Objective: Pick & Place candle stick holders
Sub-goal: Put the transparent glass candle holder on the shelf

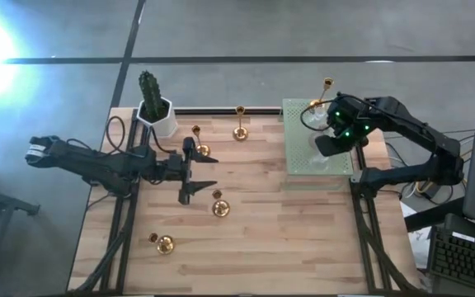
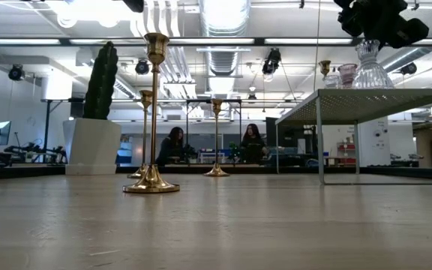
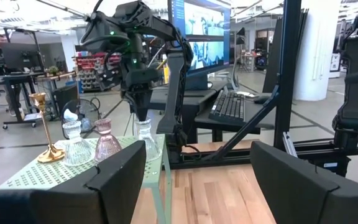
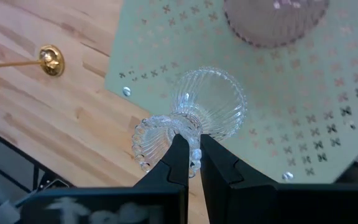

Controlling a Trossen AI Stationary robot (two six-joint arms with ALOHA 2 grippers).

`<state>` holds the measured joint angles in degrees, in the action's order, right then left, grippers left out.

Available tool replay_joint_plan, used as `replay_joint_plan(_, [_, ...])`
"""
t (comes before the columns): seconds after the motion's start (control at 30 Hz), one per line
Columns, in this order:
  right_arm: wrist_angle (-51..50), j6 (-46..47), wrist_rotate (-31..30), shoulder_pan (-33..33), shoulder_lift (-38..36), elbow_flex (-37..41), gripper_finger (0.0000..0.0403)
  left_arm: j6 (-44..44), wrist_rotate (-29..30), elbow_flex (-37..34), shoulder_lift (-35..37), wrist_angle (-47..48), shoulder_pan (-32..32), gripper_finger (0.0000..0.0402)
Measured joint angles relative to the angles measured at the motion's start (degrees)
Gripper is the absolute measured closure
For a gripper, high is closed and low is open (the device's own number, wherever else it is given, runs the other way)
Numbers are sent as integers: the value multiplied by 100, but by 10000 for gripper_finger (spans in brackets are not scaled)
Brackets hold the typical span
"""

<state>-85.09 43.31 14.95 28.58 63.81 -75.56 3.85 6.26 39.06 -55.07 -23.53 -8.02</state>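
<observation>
Grey polished floor (image 1: 246, 33) all round the wooden table (image 1: 262, 239), crossed by dark seams, with harsh glare at 10 o'clock in the high view. Open ceiling overhead in the low view, hung with silver ducts (image 2: 223, 15), strip lights and black spotlights (image 2: 274, 58). Two seated people (image 2: 172, 146) at desks at 12 o'clock beyond the table edge. A large monitor (image 3: 201, 31), a keyboard (image 3: 230, 107) and a white column (image 3: 319, 50) at 1 to 3 o'clock in the left wrist view.
</observation>
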Motion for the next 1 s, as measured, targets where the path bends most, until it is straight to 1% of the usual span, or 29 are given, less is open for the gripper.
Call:
replay_joint_plan(0.2, [41, -188, 100, 311, -4, 67, 392, 1, 0, 1, 38, 9, -1, 110])
replay_joint_plan(0.43, [19, -341, 90, 513, -7, 69, 392, 1, 0, 1, 126, 57, 0, 110])
replay_joint_plan(1.0, [23, -385, 64, 595, -7, 104, 392, 1, 0, 1, 186, 134, -1, 110])
